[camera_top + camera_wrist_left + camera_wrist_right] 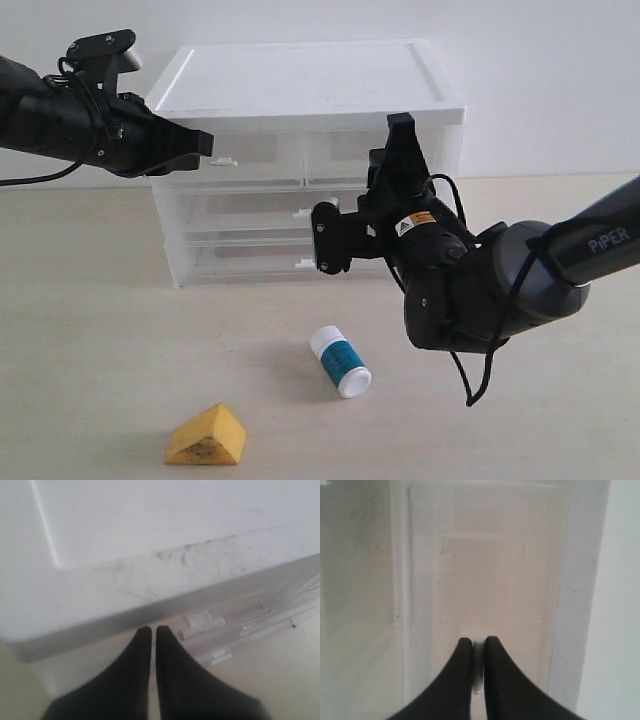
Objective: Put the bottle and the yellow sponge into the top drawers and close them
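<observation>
The white bottle [340, 361] with a teal band lies on its side on the table, in front of the cabinet. The yellow sponge [207, 436] rests nearer the front edge, to the bottle's left. Both top drawers, left [255, 158] and right [340, 155], sit pushed in under the white cabinet top [300, 80]. My left gripper [205, 143] [150, 629] is shut and empty, just left of the left drawer's handle tab [226, 160] [202, 623]. My right gripper [390, 150] [479, 641] is shut on the right drawer's white handle tab [479, 647].
Two full-width translucent drawers [250, 215] [250, 262] sit below the top pair, their tabs facing the table. The right arm's bulky wrist [460, 280] hangs over the table just right of the bottle. A pale wall rises behind the cabinet.
</observation>
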`<state>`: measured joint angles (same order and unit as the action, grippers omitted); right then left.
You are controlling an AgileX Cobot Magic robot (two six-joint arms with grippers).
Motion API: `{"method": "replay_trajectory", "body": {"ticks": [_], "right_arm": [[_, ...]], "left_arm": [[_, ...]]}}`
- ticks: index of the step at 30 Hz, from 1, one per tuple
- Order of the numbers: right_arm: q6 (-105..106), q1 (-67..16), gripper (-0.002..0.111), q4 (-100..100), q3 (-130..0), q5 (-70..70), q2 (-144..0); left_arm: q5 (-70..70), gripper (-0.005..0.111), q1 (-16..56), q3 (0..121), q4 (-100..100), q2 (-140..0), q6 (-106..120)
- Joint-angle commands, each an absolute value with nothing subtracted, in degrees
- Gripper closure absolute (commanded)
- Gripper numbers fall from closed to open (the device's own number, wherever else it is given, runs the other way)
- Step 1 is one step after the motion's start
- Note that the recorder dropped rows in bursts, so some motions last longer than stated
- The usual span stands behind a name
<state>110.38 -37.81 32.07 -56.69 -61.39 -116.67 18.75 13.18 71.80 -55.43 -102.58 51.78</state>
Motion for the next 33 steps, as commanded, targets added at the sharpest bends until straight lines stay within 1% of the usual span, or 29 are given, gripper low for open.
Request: {"method": "replay_trajectory", "body": {"ticks": [1,12,19,27,33], "right_arm": [[111.7,-38.2,0.108,35.0,-57.1,-68.3,-116.1],[113.6,-41.7,0.108,38.2,-57.1,-69.7,-116.0],[112.8,-41.8,0.108,37.6,-52.4,-70.0,-115.6],[111.1,-42.1,0.108,39.4,-47.3,-70.0,-108.2],[111.2,-44.5,0.108,41.2,-44.6,-70.0,-105.9]], "left_arm": [[15.0,0.103,13.2,72.1,-56.0,-102.6,52.1],[15.2,0.103,13.2,72.1,-56.0,-102.6,52.1],[15.4,0.103,13.2,72.1,-56.1,-102.6,53.2],[15.8,0.103,13.2,72.1,-56.3,-102.6,53.2],[16.3,0.103,13.2,72.1,-56.3,-102.6,53.2]]}}
